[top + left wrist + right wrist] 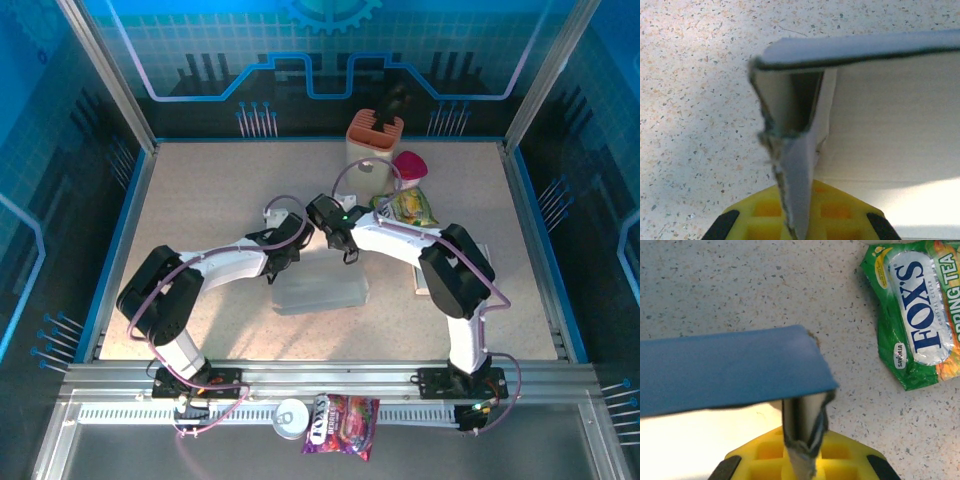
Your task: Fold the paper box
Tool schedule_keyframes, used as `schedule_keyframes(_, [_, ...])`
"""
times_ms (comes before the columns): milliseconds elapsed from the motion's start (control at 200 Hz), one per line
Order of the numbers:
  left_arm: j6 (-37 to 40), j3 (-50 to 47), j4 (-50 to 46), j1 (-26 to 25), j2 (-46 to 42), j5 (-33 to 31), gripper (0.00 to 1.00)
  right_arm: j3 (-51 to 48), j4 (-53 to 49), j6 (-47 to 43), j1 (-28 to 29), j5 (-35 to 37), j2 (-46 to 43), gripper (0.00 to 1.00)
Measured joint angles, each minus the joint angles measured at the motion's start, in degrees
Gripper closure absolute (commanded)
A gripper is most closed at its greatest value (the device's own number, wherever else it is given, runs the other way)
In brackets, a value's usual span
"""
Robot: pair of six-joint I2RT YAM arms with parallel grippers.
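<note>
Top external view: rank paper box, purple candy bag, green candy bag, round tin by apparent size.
1. paper box
2. purple candy bag
3. green candy bag
4. round tin
The order of the two bags is unsure: the purple one likely lies nearer the camera, which may make it look larger.

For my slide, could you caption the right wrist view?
Right gripper shut on the paper box, green candy bag alongside.

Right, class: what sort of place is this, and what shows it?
Probably a robotics lab cell: a speckled table fenced by printed framed panels, robot arms bolted to an aluminium rail, and a Fox's packet.
</note>
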Motion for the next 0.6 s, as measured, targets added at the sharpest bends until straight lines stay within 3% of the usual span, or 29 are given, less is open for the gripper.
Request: schedule_keyframes(600, [-0.1,7.0,-7.1,0.7,3.6,2.0,1.0,1.1,-1.0,-0.9,-1.9,-2.4,0.3,1.0])
